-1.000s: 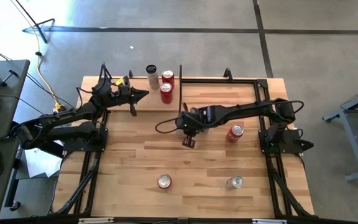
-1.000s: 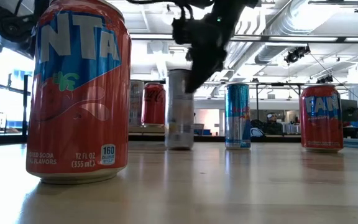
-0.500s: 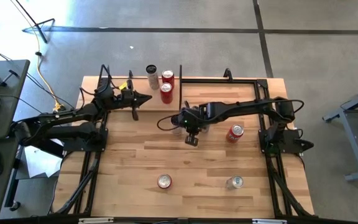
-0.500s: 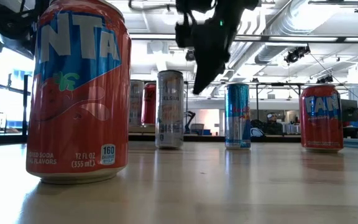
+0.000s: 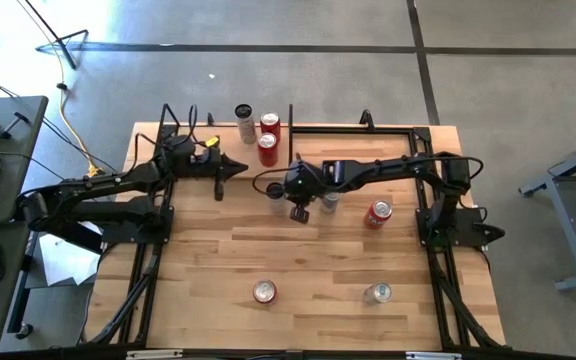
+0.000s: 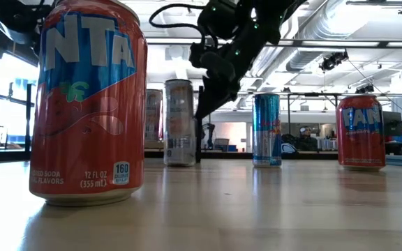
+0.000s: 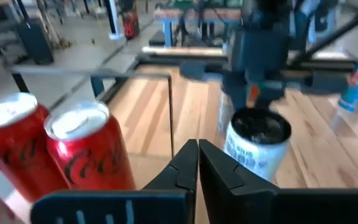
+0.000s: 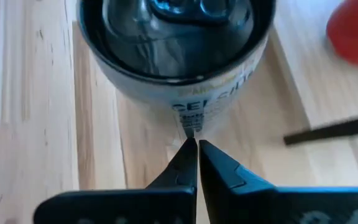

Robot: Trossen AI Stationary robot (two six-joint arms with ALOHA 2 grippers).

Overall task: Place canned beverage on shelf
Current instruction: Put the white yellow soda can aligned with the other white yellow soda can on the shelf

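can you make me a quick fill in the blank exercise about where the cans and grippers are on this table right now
1. The right gripper has its fingers ____ with their tips against the side of the silver can.
2. The two cola cans beside the left gripper are ____ in colour.
3. In the low view, the can nearest the camera is the ____ soda can.
4. The silver can stands ____ on the table.

Missing words: shut; red; strawberry; upright
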